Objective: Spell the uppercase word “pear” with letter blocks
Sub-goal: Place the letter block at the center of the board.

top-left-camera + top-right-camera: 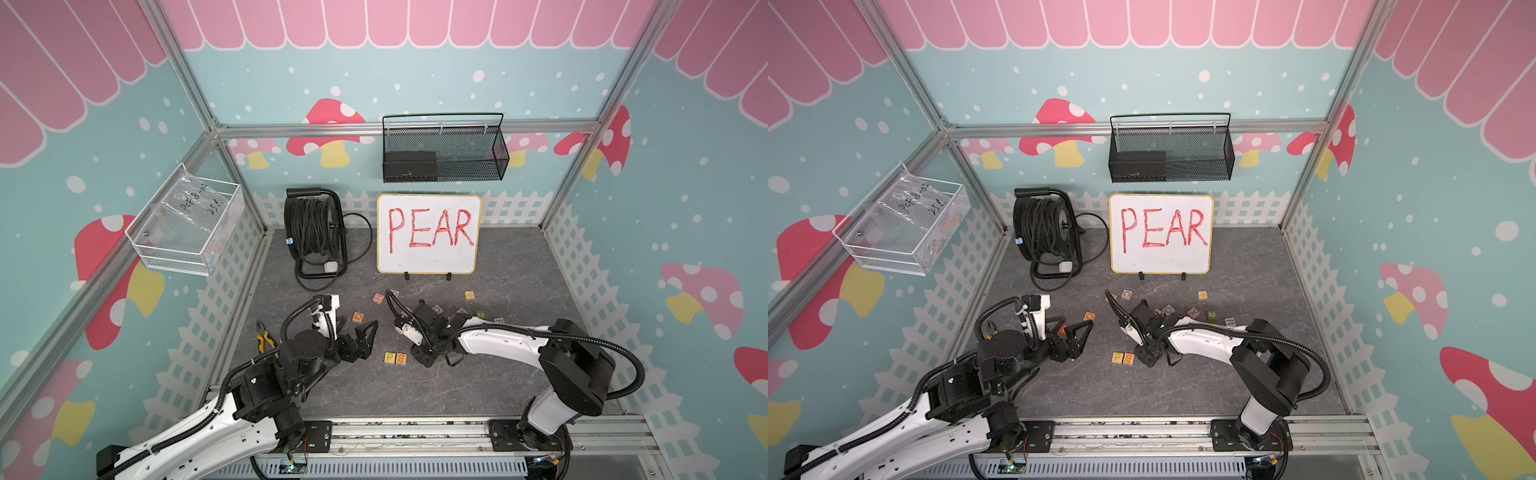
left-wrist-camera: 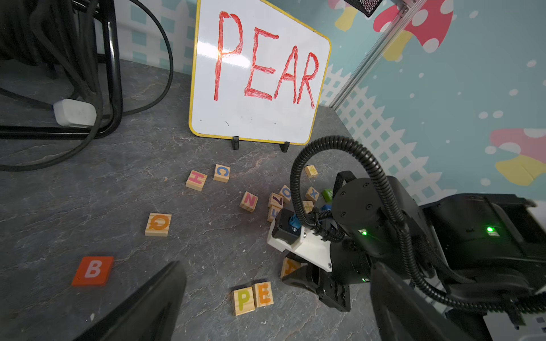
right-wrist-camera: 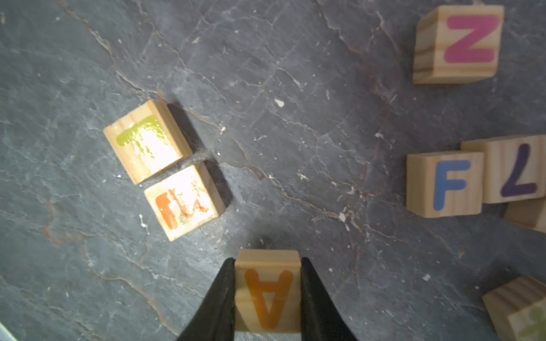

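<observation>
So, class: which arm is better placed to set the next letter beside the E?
Right. The right gripper is shut on the A block, close to the E block that sits beside the P block. The left gripper is open and empty.

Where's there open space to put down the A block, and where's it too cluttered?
Bare floor just past the E block, between it and the A block in the right fingers. Wide bare floor too between the P block and the front rail. Crowded: the heap around the F block and 7 block.
</observation>
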